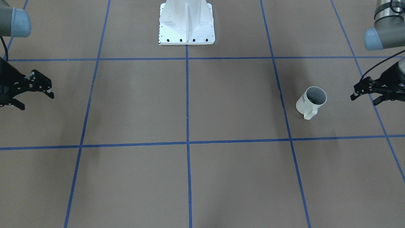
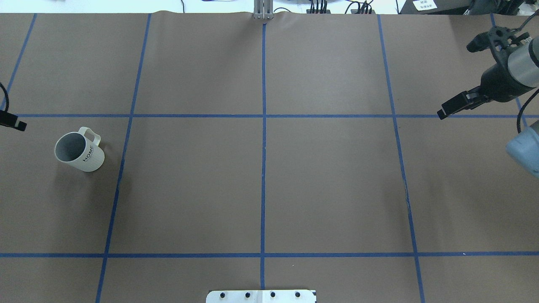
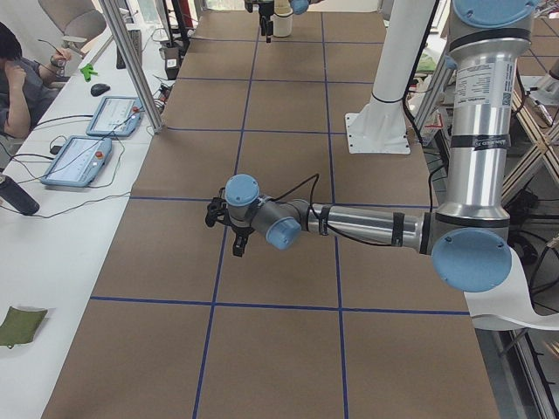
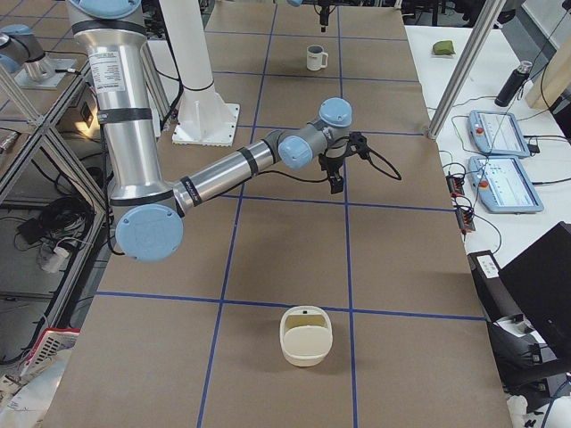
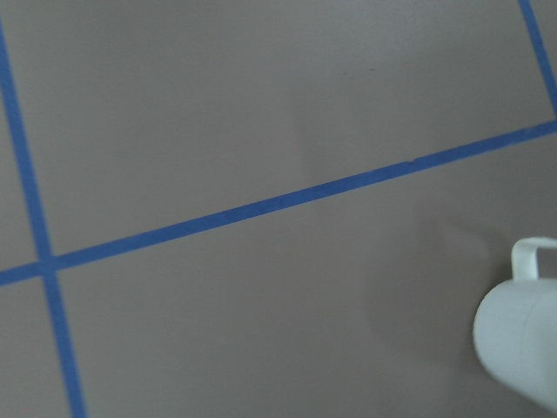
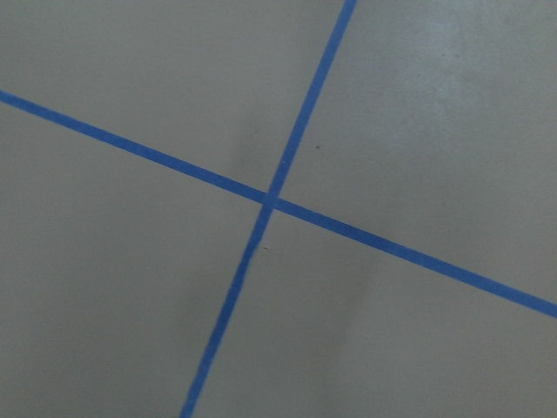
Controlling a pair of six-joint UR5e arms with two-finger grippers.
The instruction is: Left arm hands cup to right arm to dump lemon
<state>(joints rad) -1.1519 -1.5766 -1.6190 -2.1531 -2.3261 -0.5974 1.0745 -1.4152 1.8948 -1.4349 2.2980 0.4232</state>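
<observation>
**White mug upright on the bench, both hands spread**

Front-facing: the white mug with a loop handle (image 1: 308, 101) stands on the brown taped bench (image 1: 221, 110), near the left hand (image 1: 364, 99), whose fingers are parted. The right hand (image 1: 36, 100) gapes, well apart.
Overhead: "HOME" lettering shows.
Left wrist: the mug sits in the lower right corner.

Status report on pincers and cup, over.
Left pincer open, empty. Right pincer open, empty. Cup upright on table, apart from left pincer. Nothing seen between them.
</observation>
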